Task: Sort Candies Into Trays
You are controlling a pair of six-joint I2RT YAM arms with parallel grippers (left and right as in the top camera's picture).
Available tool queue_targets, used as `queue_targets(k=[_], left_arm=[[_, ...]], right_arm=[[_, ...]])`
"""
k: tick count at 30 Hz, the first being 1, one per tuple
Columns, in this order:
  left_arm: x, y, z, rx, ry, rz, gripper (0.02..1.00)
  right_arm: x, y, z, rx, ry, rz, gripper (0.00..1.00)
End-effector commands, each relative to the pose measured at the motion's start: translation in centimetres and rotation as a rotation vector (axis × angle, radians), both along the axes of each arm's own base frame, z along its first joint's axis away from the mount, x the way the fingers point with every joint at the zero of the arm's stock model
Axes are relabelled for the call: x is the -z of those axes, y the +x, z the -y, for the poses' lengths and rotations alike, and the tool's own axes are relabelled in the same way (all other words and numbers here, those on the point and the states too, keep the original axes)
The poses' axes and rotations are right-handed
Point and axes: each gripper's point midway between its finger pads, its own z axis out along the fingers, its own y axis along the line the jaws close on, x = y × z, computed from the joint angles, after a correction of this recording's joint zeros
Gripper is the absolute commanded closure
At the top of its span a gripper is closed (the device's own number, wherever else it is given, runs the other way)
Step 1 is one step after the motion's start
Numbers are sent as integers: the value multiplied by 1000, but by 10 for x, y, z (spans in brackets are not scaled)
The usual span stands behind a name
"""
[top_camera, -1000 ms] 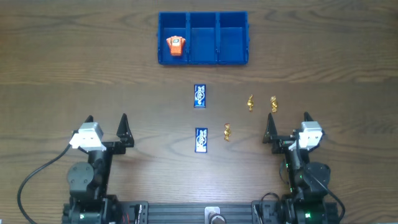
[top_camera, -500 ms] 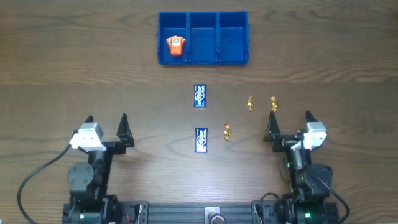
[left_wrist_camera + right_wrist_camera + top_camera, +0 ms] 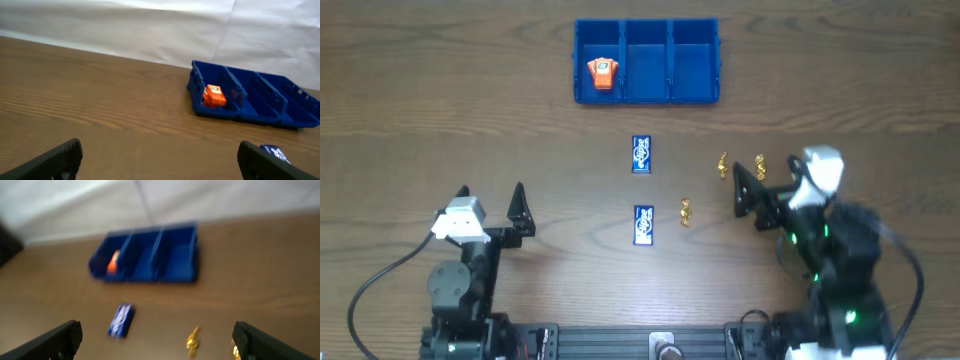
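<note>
Bench: wooden, carrying all items.

Blue tray: stands at the far side of the bench, near the middle, with three compartments in a row. The orange candy lies in its left compartment; the other two compartments hold nothing.

Loose candies: five lie on the bench between the tray and the arms. The far blue candy sits below the tray's middle. The near blue candy lies in line with it, closer to the arm bases. The lone gold candy rests just beside the near blue candy, on its right and apart from it. The inner gold candy and the outer gold candy lie side by side farther right, level with the far blue candy.

Left claw: released, fingers spread wide, grasping nothing. It is at the left side of the bench, well apart from every candy.

Right claw: released, fingers spread wide, grasping nothing. In the top view it shows next to the gold pair; its wrist view has the inner gold candy between the fingers, ahead of them.
</note>
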Motion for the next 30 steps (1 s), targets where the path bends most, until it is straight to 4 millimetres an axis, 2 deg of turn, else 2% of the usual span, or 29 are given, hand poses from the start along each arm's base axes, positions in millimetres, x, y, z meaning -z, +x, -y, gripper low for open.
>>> queue_targets(k=[1,4,6,11,15,19,26,30], left_arm=[[15,-1,2,15,13,-46,20],[15,-1,2,15,13,-46,20],[15,-1,2,15,13,-46,20],[15,-1,2,15,13,-46,20],[15,-1,2,15,13,-46,20],[15,-1,2,15,13,-46,23],[15,-1,2,15,13,-46,20],[15,-1,2,15,13,-46,20]], right_arm=[[6,13,-50,-170,-22,-201,3],[23,14,-86,-231,-61,-341,3],[41,10,-111,-269,-77,-460,3],[95,-7,-145,-294,-139,-733,3],[136,-28,-159,-270,-185,-907,3],[166,-40,-168,-227,-234,-996,3],[201,-54,-182,-188,-290,-1081,3],[215,-52,-186,-142,-328,-1094,3]])
